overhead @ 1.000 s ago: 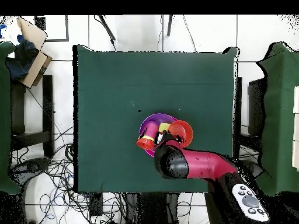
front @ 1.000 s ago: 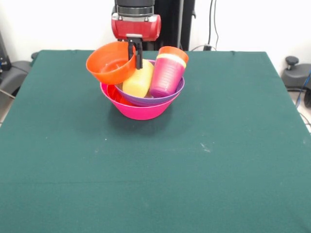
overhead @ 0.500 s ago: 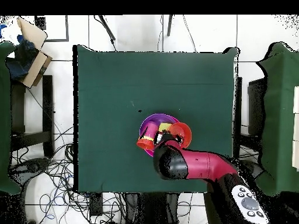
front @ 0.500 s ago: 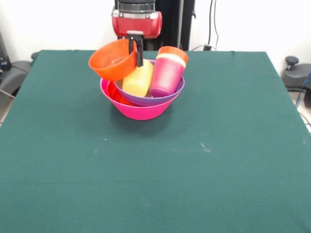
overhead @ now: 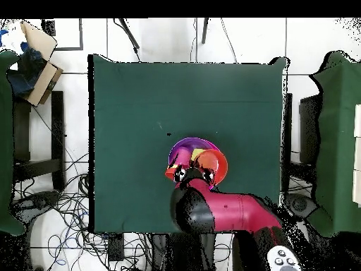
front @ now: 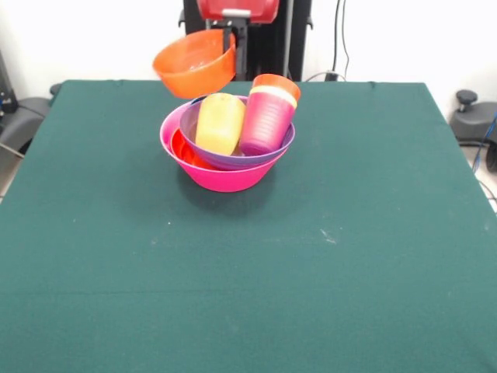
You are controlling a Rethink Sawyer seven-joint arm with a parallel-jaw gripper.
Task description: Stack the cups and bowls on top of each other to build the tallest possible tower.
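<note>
My gripper is shut on the right rim of a wide orange bowl and holds it tilted in the air, above and to the left of the tower. The tower's base is the big pink bowl. In it sits a wide purple bowl, with an orange bowl's edge showing between the two. A yellow cup and a pink cup lean inside the purple bowl; the pink cup has yellow and orange rims on top. In the overhead view the arm covers part of the pile, and the held orange bowl shows beside it.
The green table stretches wide in front of the pile. A cardboard box lies off the table on the floor, away from the heap of cables. Green-covered furniture stands beside the table.
The gripper has risen with the orange bowl, lifting it from beside the purple bowl's rim to just above it. The yellow cup now shows fully.
</note>
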